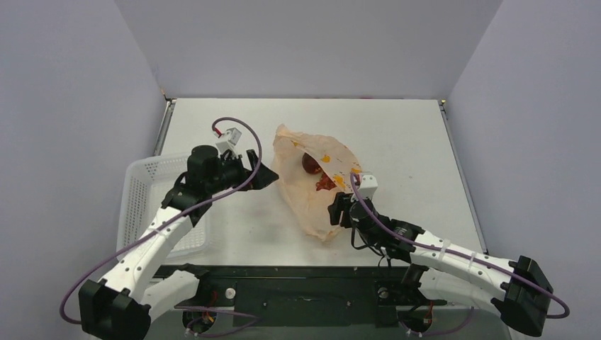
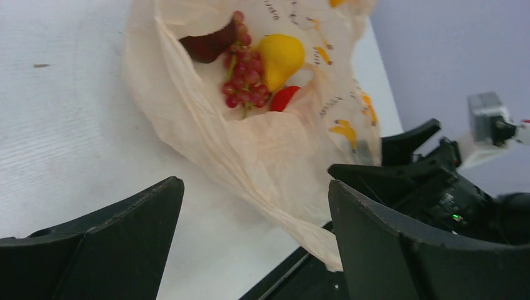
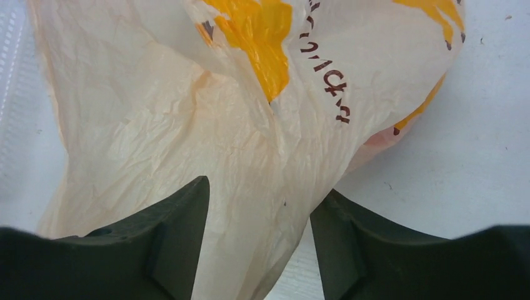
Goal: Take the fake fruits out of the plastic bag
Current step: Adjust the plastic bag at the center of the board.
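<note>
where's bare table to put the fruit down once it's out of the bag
Widest: the table between the bag and the right edge. Also the strip between bag and back wall. Crowded: the left claw sits close by the bag's left side, the basket beyond it, and the right claw is at the bag's near end.

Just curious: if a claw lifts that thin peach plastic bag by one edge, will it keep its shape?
Probably not: the crumpled peach-orange plastic bag looks floppy, likely sagging. The glossy fake fruits inside might roll to its low end.
</note>
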Motion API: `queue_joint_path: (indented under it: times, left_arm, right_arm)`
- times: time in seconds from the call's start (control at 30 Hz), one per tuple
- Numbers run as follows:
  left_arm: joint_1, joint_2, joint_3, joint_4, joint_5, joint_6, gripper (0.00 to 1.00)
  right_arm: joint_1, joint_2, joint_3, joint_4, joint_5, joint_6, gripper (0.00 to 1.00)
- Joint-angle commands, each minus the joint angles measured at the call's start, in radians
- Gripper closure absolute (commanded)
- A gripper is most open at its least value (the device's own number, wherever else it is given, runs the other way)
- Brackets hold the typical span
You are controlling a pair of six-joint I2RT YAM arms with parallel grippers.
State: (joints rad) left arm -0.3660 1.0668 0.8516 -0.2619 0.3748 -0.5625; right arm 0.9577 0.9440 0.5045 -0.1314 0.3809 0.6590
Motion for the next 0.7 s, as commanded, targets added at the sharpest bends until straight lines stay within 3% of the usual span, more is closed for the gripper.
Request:
queue_joint_path:
  times: [0.0, 0.13, 0.23, 0.4, 0.47, 0.57, 0.67]
  left_arm:
    - [-0.044, -0.087, -0.05, 0.13, 0.119, -0.115, 0.15]
    - [-0.166, -0.013, 0.018, 0.169, 0.043, -0.109, 0.15]
    - [-0.254, 0.129, 0.11, 0.222, -0.019, -0.097, 0.16]
    - [-0.267, 0.363, 0.246, 0.303, -0.026, -0.103, 0.2]
    - [-0.249, 0.457, 0.314, 0.322, -0.023, -0.105, 0.2]
    - [-0.224, 0.609, 0.472, 0.328, 0.036, -0.144, 0.25]
    - [-0.204, 0.721, 0.617, 0.315, -0.012, -0.117, 0.31]
  right_arm:
    - [0.02, -0.062, 0.052, -0.064, 0.026, -0.04, 0.41]
    - [0.043, -0.076, 0.038, -0.074, 0.013, 0.026, 0.34]
    - [0.083, -0.072, -0.018, -0.013, -0.02, 0.067, 0.31]
    - [0.133, 0.014, -0.079, 0.112, -0.021, 0.104, 0.34]
    - [0.14, 0.057, -0.095, 0.165, -0.016, 0.108, 0.39]
    - [0.149, 0.12, -0.107, 0.213, -0.032, 0.105, 0.64]
    - [0.172, 0.169, -0.127, 0.254, -0.047, 0.111, 0.83]
